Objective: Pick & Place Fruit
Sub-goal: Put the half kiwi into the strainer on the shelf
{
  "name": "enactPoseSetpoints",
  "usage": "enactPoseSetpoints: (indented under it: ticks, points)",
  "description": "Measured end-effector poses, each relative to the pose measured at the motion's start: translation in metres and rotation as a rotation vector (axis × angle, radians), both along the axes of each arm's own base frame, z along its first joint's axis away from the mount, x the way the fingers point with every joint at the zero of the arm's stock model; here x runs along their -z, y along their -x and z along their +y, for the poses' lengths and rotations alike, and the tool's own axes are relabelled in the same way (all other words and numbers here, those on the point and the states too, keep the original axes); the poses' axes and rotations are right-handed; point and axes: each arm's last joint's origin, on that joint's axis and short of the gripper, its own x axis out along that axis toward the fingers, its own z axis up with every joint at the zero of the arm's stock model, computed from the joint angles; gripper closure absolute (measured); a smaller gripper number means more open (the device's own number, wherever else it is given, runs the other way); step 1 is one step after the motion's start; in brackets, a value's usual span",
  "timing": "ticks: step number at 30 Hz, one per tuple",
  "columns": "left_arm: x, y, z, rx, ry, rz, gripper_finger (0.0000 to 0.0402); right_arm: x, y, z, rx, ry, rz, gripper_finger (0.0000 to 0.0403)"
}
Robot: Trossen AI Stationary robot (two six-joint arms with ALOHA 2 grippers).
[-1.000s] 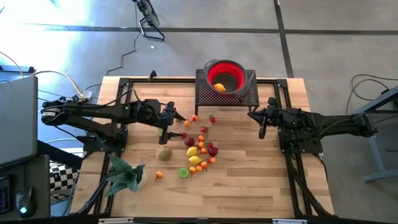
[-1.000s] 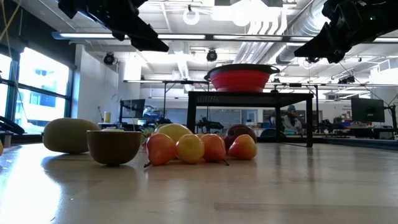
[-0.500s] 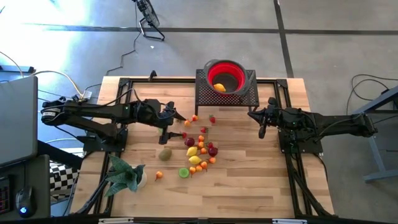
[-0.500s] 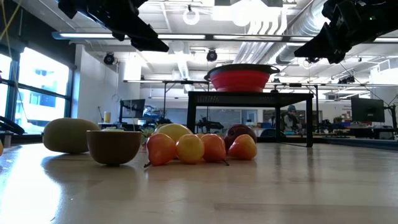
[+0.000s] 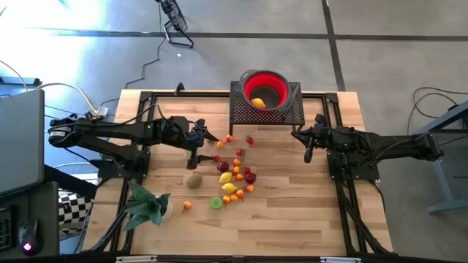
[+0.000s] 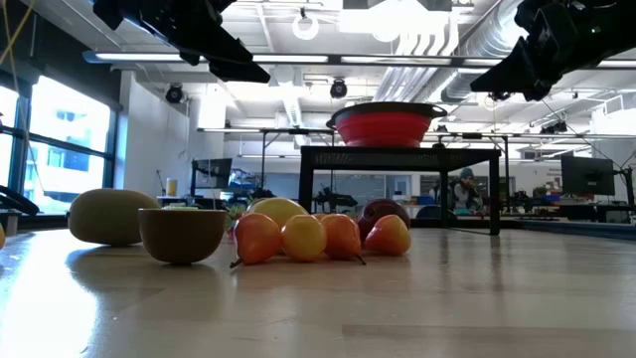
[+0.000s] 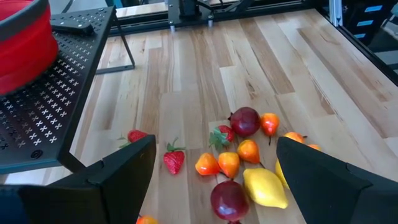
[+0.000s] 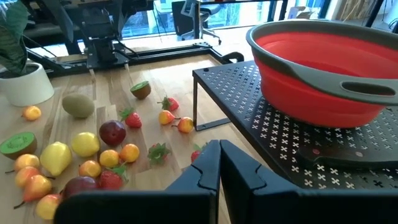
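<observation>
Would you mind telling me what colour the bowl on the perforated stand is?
The bowl is red with a grey rim, seen best in the right wrist view.

red bowl point(image 5: 265, 89) on black perforated stand point(image 5: 241, 112) | potted plant point(image 5: 148, 205) | wooden table point(image 5: 292, 212)

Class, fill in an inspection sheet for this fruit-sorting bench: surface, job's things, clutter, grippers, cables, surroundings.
Surface: wooden table, black frame along its edges.
Job's things: toy fruit scattered mid-table; one yellow piece already in the red bowl on the black perforated stand.
Clutter: potted plant at the near left corner.
Grippers: left gripper open, above the fruit's left edge, holding nothing; right gripper shut, empty, beside the stand.
Cables: wires by the left arm's base; one on the floor, right.
Surroundings: concrete floor; office room behind.
</observation>
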Motion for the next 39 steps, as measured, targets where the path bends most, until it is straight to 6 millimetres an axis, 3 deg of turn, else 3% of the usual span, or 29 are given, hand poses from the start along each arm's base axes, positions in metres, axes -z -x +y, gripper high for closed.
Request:
enactPoseSetpoints:
  ticks: [8,26,33,39]
  points:
    - [0.000,0.000,0.000,-0.003,0.010,0.001,0.0073,0.003,0.001,0.000,0.001,-0.006,0.030,0.0400]
    - [-0.001,0.000,0.000,-0.090,0.213,0.006,0.0073,0.003,0.001,0.000,0.001,-0.011,0.029,0.0400]
    - [-0.007,-0.003,0.000,-0.105,0.257,-0.062,0.0073,0.003,0.001,0.000,0.001,-0.011,0.029,0.0400]
    - [-0.023,0.009,0.000,-0.152,0.265,-0.112,0.0073,0.003,0.001,0.000,-0.002,-0.012,0.029,0.0400]
